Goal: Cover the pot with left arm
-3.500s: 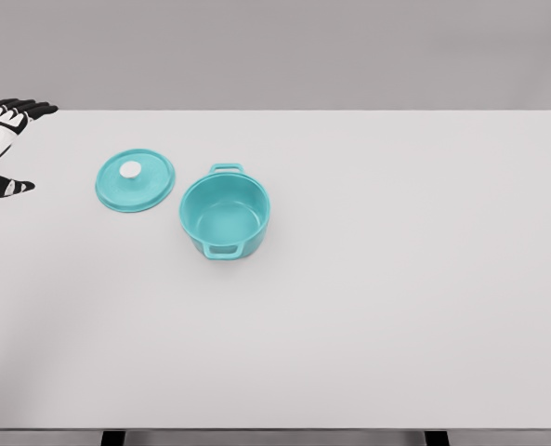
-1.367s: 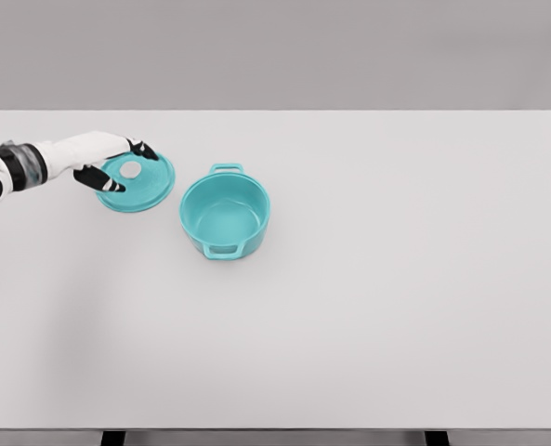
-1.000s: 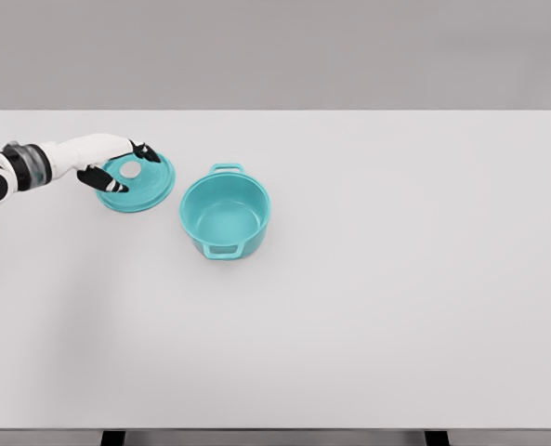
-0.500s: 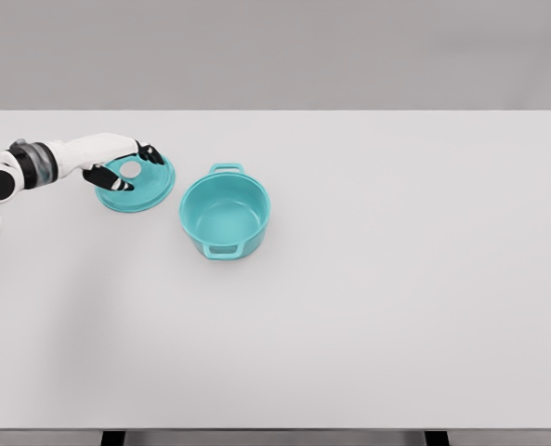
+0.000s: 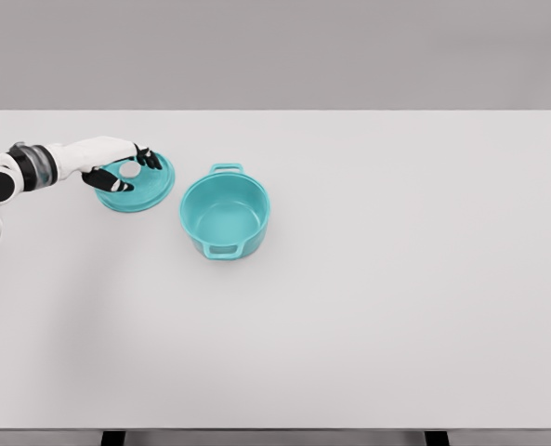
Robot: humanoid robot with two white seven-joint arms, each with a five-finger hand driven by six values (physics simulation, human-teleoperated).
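The left hand [image 5: 117,163] reaches in from the left edge, its dark fingers [image 5: 148,158] open around the white knob [image 5: 129,170] of the teal lid [image 5: 140,186] (not yet closed on it, by the look). The lid lies flat on the white bench [image 5: 396,279], just left of the open teal pot [image 5: 225,216].

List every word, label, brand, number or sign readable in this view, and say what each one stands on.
None: no text, label, brand, number or sign shows anywhere in the head view.
The teal pot is plain.
The teal lid and its white knob are plain.
The white table is unmarked.
The left hand at the knob and its arm carry no lettering.
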